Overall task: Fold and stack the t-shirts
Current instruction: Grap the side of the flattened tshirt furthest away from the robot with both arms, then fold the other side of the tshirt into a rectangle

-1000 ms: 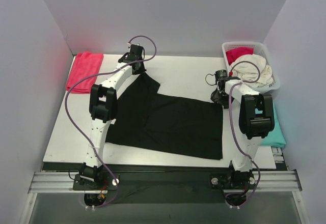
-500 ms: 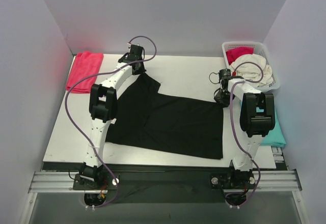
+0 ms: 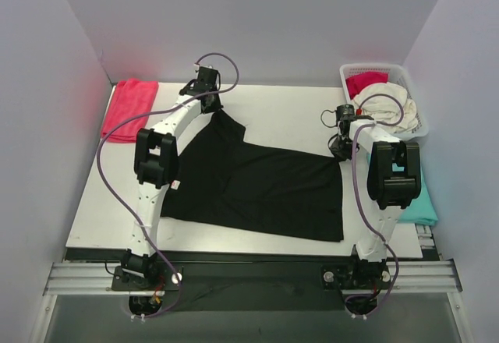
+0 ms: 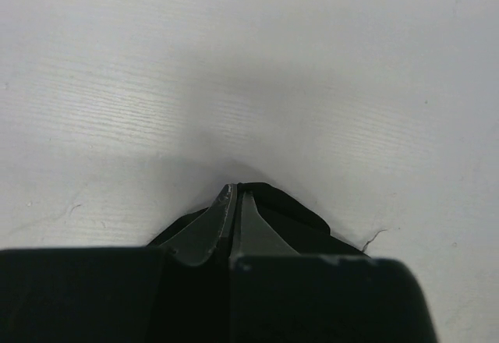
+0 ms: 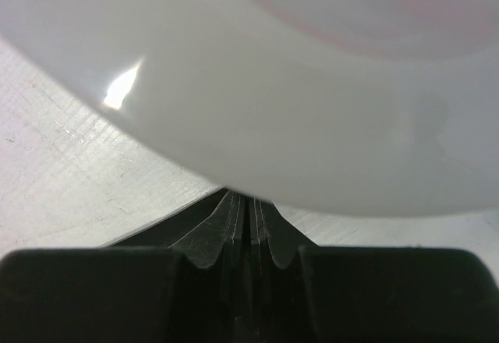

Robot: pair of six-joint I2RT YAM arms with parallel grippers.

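A black t-shirt [image 3: 257,191] is clamped at two corners by the left gripper [image 3: 214,111] and right gripper [image 3: 337,153]; the right is crowded by a white basket [image 3: 374,67].

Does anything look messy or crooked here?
Yes. The black t-shirt lies crooked on the table, with its far left corner drawn into a point where the left tool pinches it. The cream t-shirt is heaped in the basket and bulges above the rim instead of lying flat.
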